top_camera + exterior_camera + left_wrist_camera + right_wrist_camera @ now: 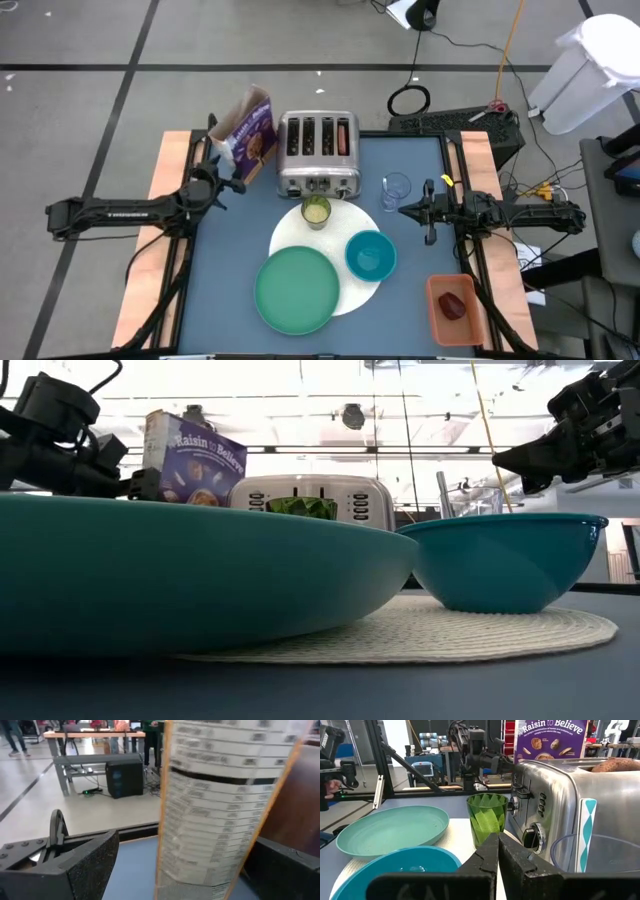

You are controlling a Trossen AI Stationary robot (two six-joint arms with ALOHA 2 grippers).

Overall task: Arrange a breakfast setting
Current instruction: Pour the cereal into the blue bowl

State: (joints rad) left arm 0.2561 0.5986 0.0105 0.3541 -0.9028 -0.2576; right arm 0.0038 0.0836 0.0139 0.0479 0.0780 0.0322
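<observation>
While left gripper (232, 170) fingers straddle purple cereal box (254, 132) unclenched, right gripper (408, 209) clenched empty beside clear glass (396, 188); advise upright, gentle grasp.

The high view looked straight down on the whole bench (420, 160). The low view sat at bench height, pressed close behind the green plate (180, 575), facing the toaster (310, 500) and the room beyond. The left wrist view stared at the cereal box (220, 805) from very near. The right wrist view looked across the bench past the teal bowl (395, 865) toward the toaster and plate, which the low view shared.
</observation>
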